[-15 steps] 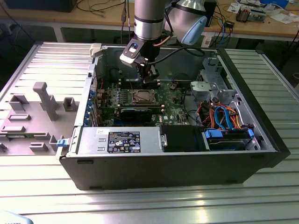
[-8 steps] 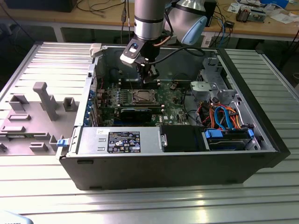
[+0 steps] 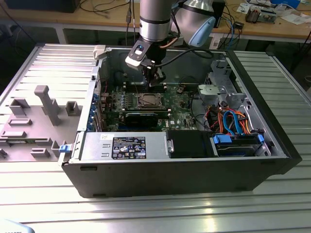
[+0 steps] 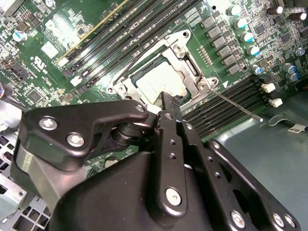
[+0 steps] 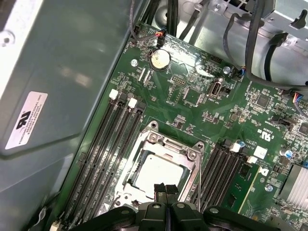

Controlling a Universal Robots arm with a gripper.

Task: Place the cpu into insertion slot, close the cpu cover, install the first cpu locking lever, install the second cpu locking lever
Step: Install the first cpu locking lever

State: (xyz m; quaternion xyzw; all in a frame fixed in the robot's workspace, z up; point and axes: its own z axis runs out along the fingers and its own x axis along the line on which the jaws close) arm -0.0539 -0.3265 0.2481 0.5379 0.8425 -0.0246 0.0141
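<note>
Gripper [image 5: 164,188] tips pressed together and empty hang over the cpu [image 5: 155,174] under its lowered cpu cover [image 5: 166,143], while the second wrist view adds a thin lever [image 4: 238,106] sticking out sideways.

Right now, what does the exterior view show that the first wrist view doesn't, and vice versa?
Exterior view adds: the whole open computer case, the blue drive caddies, and the grey fixture tray on the exterior view's left.
First wrist view adds: the coin cell and a white label on the case wall.
Shared: the cpu seated under the cpu cover, with the shut gripper close over the socket.
</note>
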